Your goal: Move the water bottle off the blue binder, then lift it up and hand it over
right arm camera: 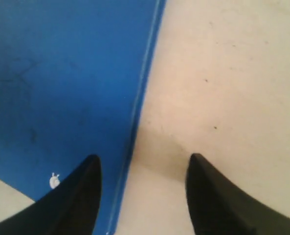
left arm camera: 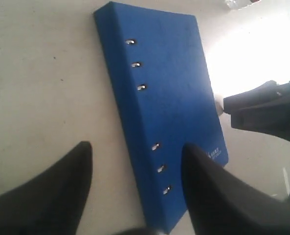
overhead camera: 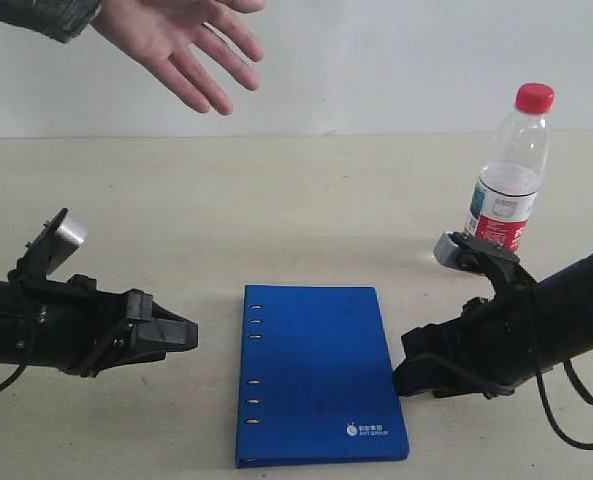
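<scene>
The left claw [overhead camera: 188, 335] and right claw [overhead camera: 401, 372] are both released, empty, flanking the blue binder [overhead camera: 321, 370] lying flat on the worktop [overhead camera: 276, 200]; the water bottle [overhead camera: 511, 175] stands upright beyond the right claw, off the binder; the lift likely comes next: pinch an edge squarely, low, raise level toward the open hand [overhead camera: 181, 35].

The surface [overhead camera: 306, 220] is pale beige and matte, with a few small dark specks showing in the wrist views. A blue binder [overhead camera: 321, 375] lies flat and closed on it, towards the near edge of the exterior view. Its spine is on the left, with six small slots [overhead camera: 257, 321] (three, a gap, then three), and a white logo [overhead camera: 361, 432] sits at its near right corner. A water bottle [overhead camera: 511, 170] stands upright farther back on the right, well apart from the binder; its base is hidden.
</scene>
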